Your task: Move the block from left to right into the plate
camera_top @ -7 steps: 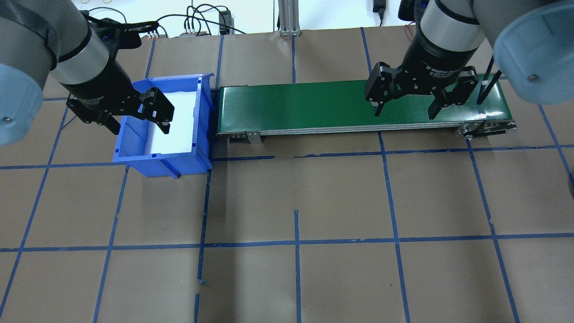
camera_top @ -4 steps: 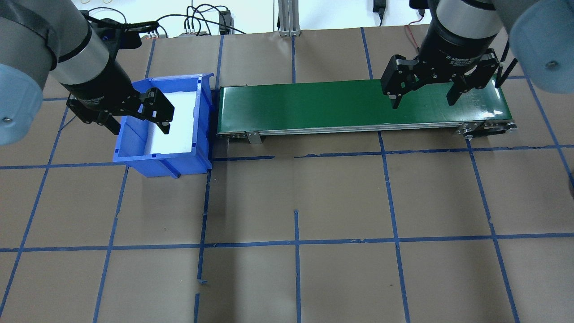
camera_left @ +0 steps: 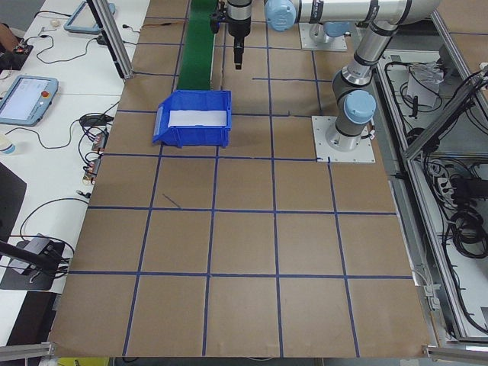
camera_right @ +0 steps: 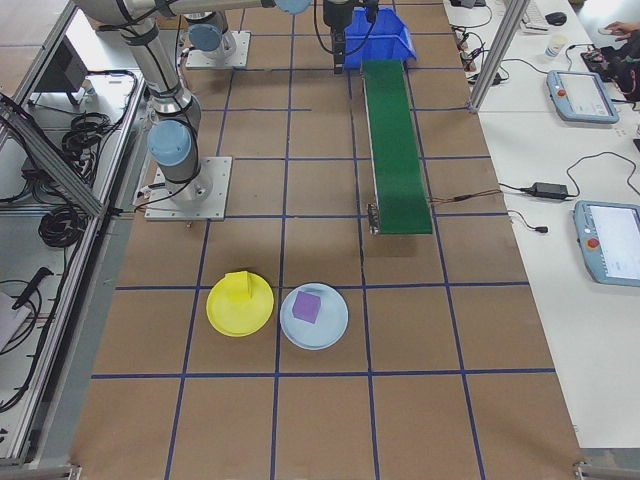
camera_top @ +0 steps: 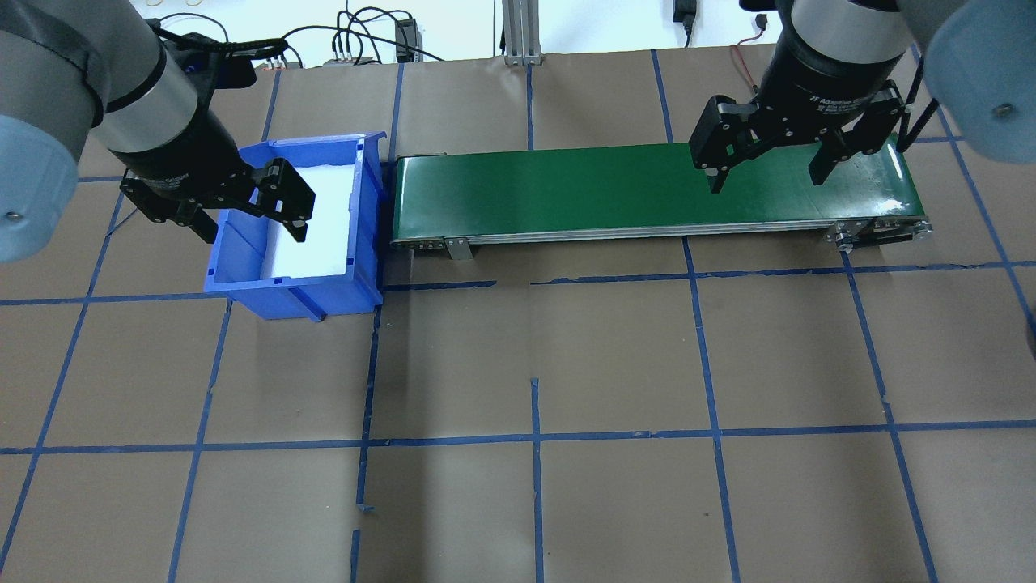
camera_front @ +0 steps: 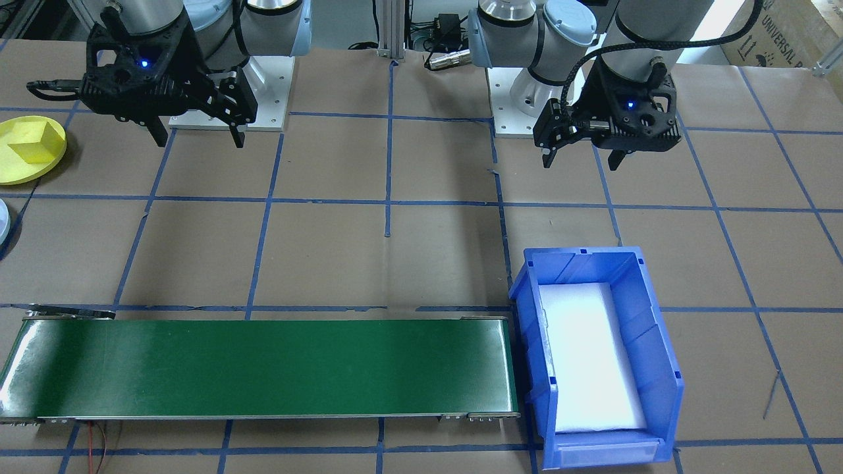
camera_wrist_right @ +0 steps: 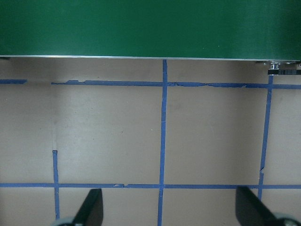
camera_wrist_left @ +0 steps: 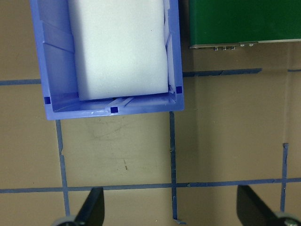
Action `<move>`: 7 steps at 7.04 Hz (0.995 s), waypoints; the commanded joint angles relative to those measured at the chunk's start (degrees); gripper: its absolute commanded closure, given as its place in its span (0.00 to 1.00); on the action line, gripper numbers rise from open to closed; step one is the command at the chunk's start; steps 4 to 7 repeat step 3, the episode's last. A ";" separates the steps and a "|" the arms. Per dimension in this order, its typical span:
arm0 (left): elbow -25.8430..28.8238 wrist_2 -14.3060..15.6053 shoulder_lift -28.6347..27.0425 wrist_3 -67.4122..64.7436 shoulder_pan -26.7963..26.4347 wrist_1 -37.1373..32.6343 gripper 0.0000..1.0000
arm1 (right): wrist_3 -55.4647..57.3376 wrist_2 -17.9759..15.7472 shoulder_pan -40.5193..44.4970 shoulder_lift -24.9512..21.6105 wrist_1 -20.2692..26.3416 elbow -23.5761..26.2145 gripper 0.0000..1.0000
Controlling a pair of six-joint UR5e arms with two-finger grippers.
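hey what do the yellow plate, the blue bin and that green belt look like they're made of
The yellow plate looks like smooth moulded plastic: uniform colour, raised rim. The blue bin also looks like rigid plastic, with moulded ribs and a slight sheen; its white liner may be foam. The green belt seems rubbery or vinyl, glossy with glare at its end.

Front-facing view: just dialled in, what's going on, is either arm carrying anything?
Neither arm carries anything. The left pincer and the right pincer both hang open and empty above the table. A yellow block already sits in the yellow plate at the robot's far right, next to a pale blue plate holding a purple block. The green conveyor is bare, and the blue bin shows only its white liner.
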 commanded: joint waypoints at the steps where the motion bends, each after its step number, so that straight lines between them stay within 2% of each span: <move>1: 0.00 -0.06 -0.07 -0.09 0.00 0.00 0.00 | 0.02 -0.20 0.14 -0.17 -0.14 0.10 0.00; 7: 0.00 0.02 0.02 -0.09 0.00 0.00 0.00 | 0.02 -0.46 -0.03 -0.17 -0.40 0.27 0.00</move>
